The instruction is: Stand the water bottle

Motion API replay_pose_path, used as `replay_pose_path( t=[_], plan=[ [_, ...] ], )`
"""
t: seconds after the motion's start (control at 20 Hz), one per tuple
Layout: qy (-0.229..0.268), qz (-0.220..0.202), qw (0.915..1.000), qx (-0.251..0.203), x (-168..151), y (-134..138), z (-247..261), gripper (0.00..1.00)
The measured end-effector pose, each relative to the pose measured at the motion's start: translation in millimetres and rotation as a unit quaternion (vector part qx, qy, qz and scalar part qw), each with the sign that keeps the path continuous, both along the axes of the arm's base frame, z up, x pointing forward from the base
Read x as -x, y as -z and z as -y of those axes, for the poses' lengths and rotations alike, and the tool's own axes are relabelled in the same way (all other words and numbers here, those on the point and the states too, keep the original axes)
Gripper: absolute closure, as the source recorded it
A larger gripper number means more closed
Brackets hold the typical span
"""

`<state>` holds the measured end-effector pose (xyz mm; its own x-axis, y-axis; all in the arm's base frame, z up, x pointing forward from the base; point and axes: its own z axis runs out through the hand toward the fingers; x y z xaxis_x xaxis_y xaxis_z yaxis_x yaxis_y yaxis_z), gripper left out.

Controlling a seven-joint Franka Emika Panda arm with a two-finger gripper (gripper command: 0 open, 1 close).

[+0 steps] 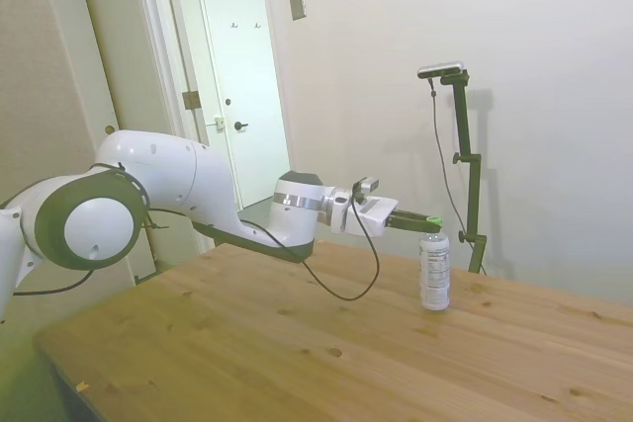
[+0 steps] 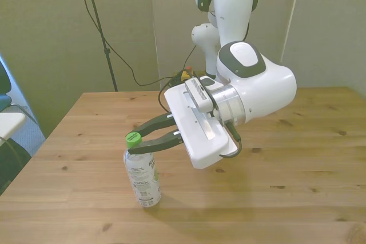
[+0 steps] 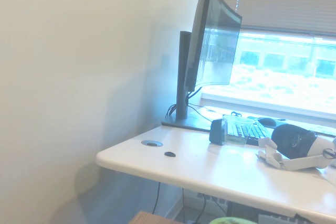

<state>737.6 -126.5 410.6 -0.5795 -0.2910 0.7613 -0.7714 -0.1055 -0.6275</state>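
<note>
Bottle first: the water bottle (image 2: pixel 142 174) stands upright on the wooden table (image 2: pixel 274 198), toward 8 o'clock in the front view. Its green cap (image 2: pixel 133 138) sits right between the gripper (image 2: pixel 136 139) fingertips, which look spread a bit, gripping it. Arm (image 2: pixel 251 87) stretches back toward 1 o'clock.

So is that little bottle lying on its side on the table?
No, the water bottle stands upright on the wooden table with its green cap on top.
</note>
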Motion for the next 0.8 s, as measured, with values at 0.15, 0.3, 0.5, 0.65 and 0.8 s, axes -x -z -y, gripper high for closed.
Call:
replay_pose_path(
  t=[0.15,0.3,0.5,0.65,0.8],
  plan=[
    [0.001,0.001,1.0000,0.000,-1,-2,1,0.00],
    [0.001,0.000,1.0000,0.000,-2,-5,2,0.00],
    [0.003,0.000,1.0000,0.001,-3,-8,6,0.00],
    [0.004,0.001,1.0000,0.001,-5,-11,7,0.00],
    [0.008,0.002,0.9999,-0.008,-6,-16,9,0.00]
  ],
)
